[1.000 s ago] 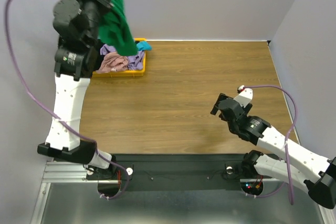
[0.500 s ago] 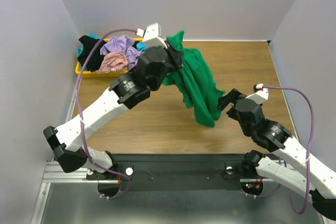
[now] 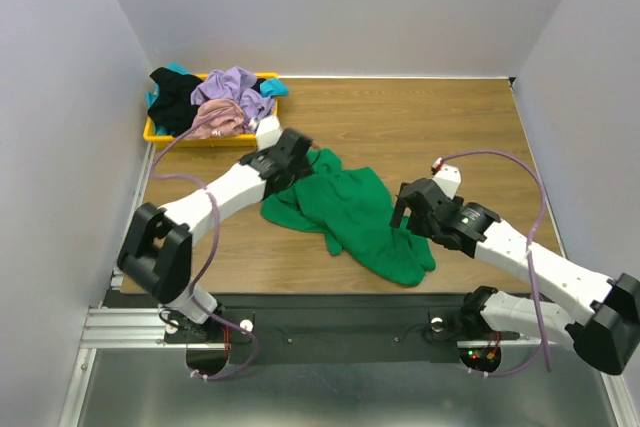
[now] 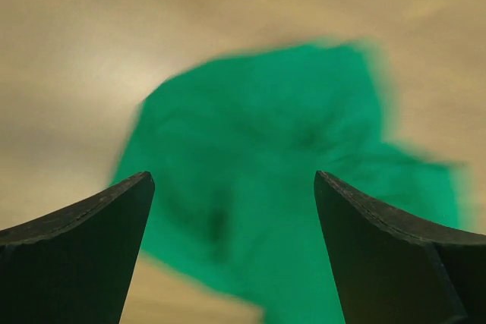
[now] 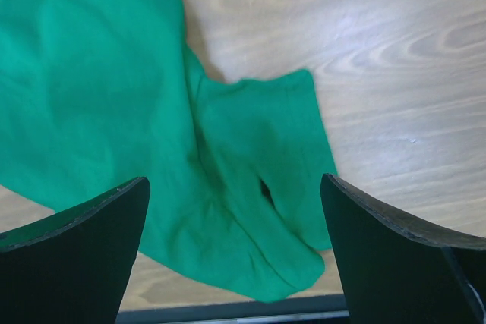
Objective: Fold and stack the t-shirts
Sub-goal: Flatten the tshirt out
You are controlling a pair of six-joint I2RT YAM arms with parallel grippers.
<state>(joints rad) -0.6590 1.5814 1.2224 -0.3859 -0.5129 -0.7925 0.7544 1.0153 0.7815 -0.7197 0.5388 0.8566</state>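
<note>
Shallow yellow plastic tray (image 3: 150, 134) sitting far left, holding heaped lavender, pink and black tees (image 3: 215, 107). Left gripper (image 4: 231, 180) hovering released over bright green cotton t-shirt (image 3: 345, 207), which is lying crumpled mid wooden surface (image 3: 420, 127). Right gripper (image 5: 234, 180) hovering released over its near-right end.

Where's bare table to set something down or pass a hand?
Most room: far-right table, between yellow tray and right wall, beyond green t-shirt. Small strip at near edge, left of the shirt. Crowded: centre, left fingers and right fingers at the shirt; tray heaped.
</note>
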